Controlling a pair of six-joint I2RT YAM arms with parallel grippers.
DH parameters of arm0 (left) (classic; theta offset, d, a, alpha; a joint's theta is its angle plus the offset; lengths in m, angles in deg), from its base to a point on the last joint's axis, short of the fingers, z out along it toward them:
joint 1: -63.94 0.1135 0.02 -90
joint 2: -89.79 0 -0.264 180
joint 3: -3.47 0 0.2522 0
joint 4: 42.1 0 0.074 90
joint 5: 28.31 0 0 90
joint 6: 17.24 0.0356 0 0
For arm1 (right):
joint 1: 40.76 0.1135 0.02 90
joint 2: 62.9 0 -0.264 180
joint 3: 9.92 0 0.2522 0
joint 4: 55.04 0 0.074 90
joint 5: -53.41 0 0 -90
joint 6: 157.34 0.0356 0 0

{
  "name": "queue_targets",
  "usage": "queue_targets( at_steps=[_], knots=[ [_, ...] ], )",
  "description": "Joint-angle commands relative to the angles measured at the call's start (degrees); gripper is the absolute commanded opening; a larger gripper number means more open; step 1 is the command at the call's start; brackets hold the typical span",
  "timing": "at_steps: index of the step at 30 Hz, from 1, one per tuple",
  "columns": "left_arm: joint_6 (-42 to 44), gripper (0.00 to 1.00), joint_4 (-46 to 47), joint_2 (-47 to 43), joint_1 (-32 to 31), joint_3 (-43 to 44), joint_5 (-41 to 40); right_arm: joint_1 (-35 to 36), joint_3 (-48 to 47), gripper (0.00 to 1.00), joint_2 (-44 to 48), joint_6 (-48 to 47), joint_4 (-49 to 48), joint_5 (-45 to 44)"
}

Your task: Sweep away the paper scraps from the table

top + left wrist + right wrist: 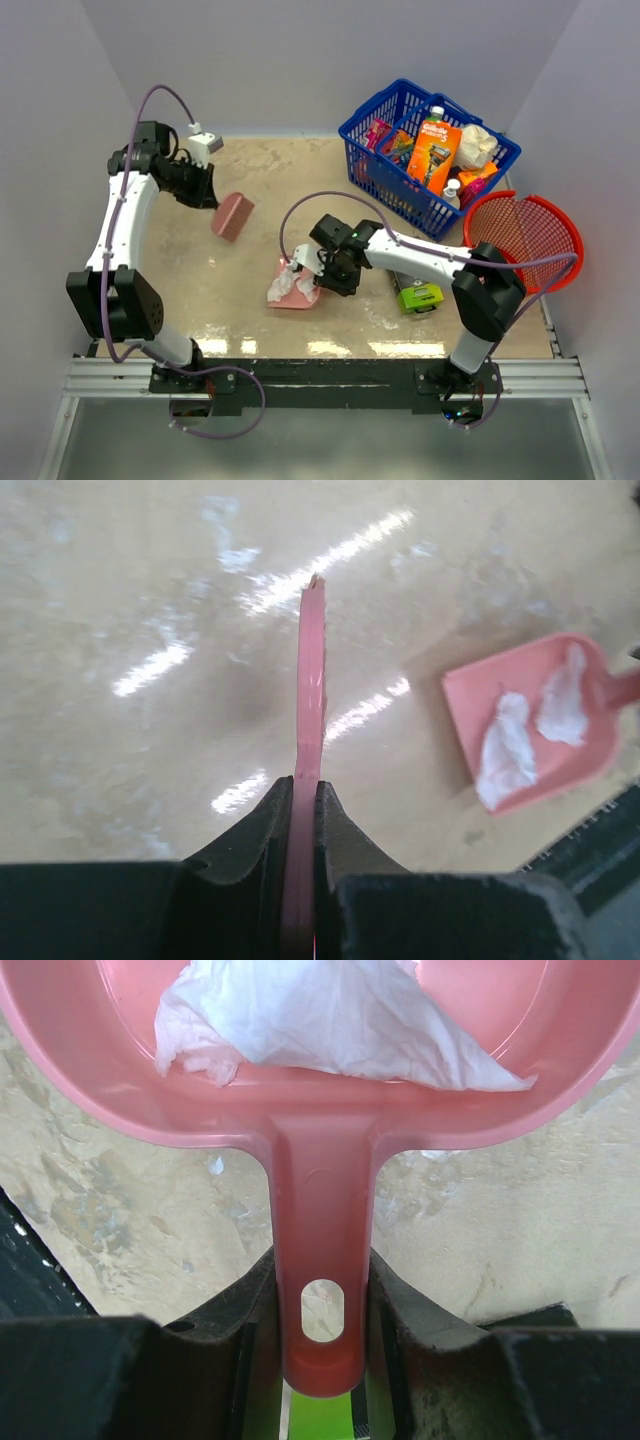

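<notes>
White paper scraps point(288, 284) lie in a pink dustpan point(303, 296) resting on the table point(190, 290) at centre front. My right gripper point(332, 268) is shut on the dustpan's handle point(321, 1260); in the right wrist view the scraps point(320, 1015) fill the pan point(90, 1080) just ahead of the jaws. At the back left, my left gripper point(207, 190) is shut on a flat pink sweeper point(232, 216). In the left wrist view it point(311, 680) stands edge-on between the jaws. That view has the dustpan point(590, 665) with two scraps point(505, 752) at the right.
A blue basket point(352, 130) full of packaged goods stands at the back right. A red mesh basket point(570, 225) sits beside it at the right edge. A green box point(420, 296) lies under my right forearm. The black rail point(330, 368) runs along the front edge.
</notes>
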Motion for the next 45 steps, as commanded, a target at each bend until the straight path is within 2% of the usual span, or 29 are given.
queue_targets(
  at_steps=[1, 3, 7, 11, 18, 22, 29, 37, 45],
  knots=[
    [-2.66, 0.0, 11.07, -4.25, 0.3, -0.85, -13.12, -0.75, -0.1, 0.0, 5.74, 1.4, -4.13, 2.02],
    [-2.58, 0.0, 13.62, -3.99, 0.3, -3.57, -16.29, -1.8, -0.8, 0.0, 8.11, 1.84, -4.31, 2.72],
    [-3.45, 0.0, 15.92, -2.41, 0.3, -7.0, -17.36, -3.56, -3.09, 0.0, 12.51, 2.19, -3.88, 2.46],
    [-5.47, 0.0, 14.6, -0.39, 0.3, -8.05, -13.94, -5.66, -8.88, 0.0, 14.97, 3.24, 1.21, 3.68],
    [-7.5, 0.0, 16.53, -1.79, 0.12, -10.79, -9.19, -10.33, -14.77, 0.0, 18.49, 6.14, 4.47, 3.69],
    [-8.55, 0.0, 16.8, -0.12, 0.03, -9.03, -5.67, -12.26, -19.78, 0.0, 20.33, 6.67, 6.06, 0.44],
    [-9.95, 0.0, 16.44, 6.99, -0.84, -1.56, 4.17, -21.3, -25.24, 0.0, 23.75, 9.92, 7.47, -5.62],
    [-12.33, 0.0, 19.43, 10.25, -2.95, -1.65, 6.37, -36.14, -29.27, 0.0, 25.87, 13.52, 11.23, -7.65],
    [-15.41, 0.0, 23.47, 13.94, -5.76, 0.38, 7.78, -46.18, -33.41, 0.0, 25.96, 13.0, 17.91, -10.9]
  ],
)
